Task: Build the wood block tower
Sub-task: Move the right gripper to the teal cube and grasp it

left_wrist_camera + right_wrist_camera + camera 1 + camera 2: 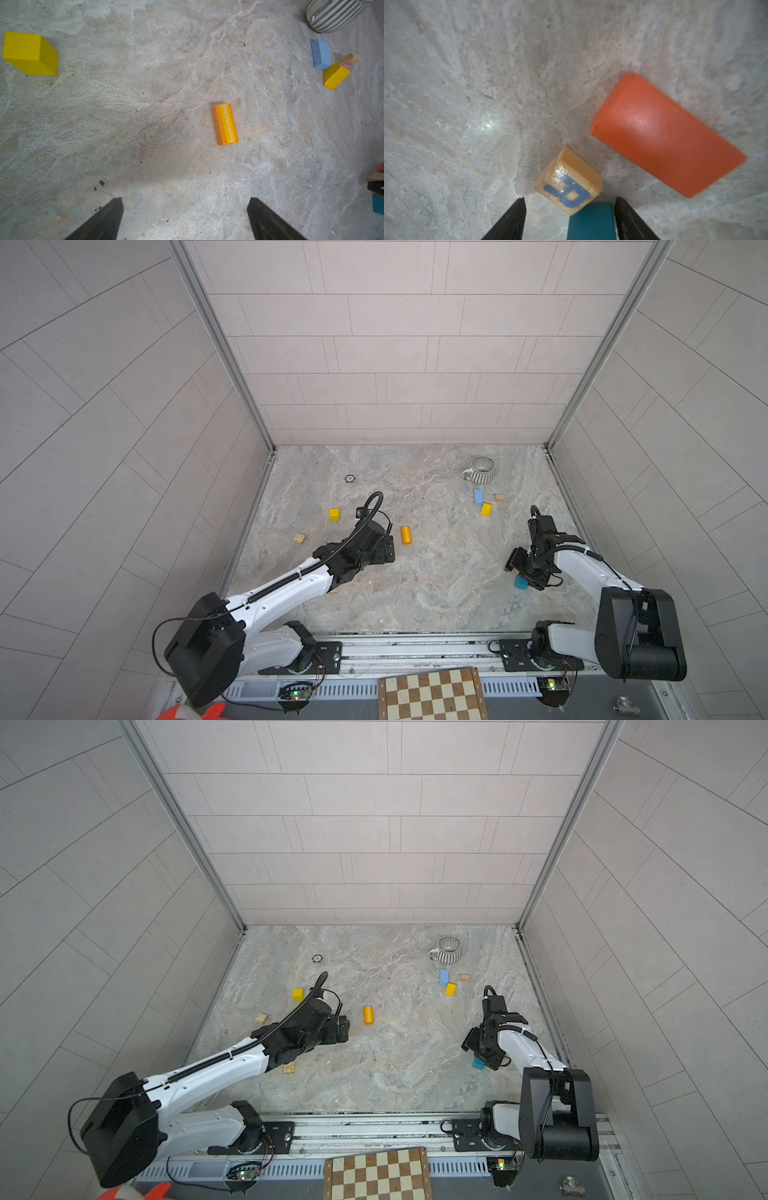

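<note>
teal block (591, 222), cut off, between right hand (570, 199) fingers.

Both top views high overhead, near-identical, wrist views low over table (145, 83), left wrist sharing orange block (225, 124).

The table (145, 83) I work on looks like rough, matt stone; the lettered cube (569, 180) is glossy wood, the red block (664, 135) smooth, faintly shiny.

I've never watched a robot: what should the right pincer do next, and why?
Probably close on the teal block. The right pincer straddles it with its jaws apart and a gap showing on one side. Nothing looks stacked yet, so this block likely needs gripping before it can be lifted.
</note>
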